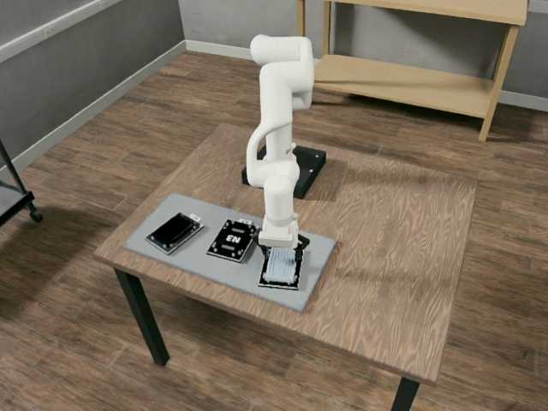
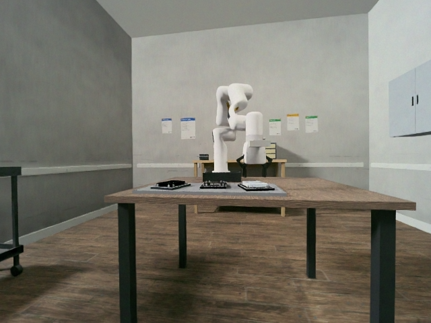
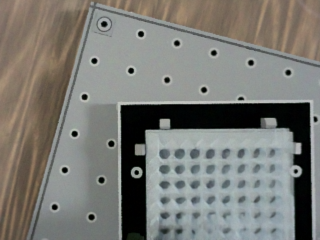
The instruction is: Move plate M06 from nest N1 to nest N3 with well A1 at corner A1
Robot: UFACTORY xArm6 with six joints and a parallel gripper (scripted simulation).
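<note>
A white well plate (image 1: 280, 268) lies flat in the right-hand black nest on the grey deck (image 1: 199, 265). It also shows in the exterior view (image 2: 254, 184) and in the lower part of the wrist view (image 3: 220, 185), sitting between the nest's white locators. The middle nest (image 1: 232, 240) is bare and carries the white letters N3. A black plate (image 1: 175, 231) lies in the left nest. My gripper (image 1: 281, 245) is open and empty. It hangs straight down a little above the far end of the white plate, with its fingers (image 2: 254, 171) spread to either side. I cannot read the plate labels.
The arm's black base (image 1: 292, 169) stands on the table behind the deck. Small white signs (image 1: 194, 217) sit at the far ends of the nests. A wooden shelf (image 1: 411, 80) stands behind the table, and a cart (image 1: 13, 194) to the left.
</note>
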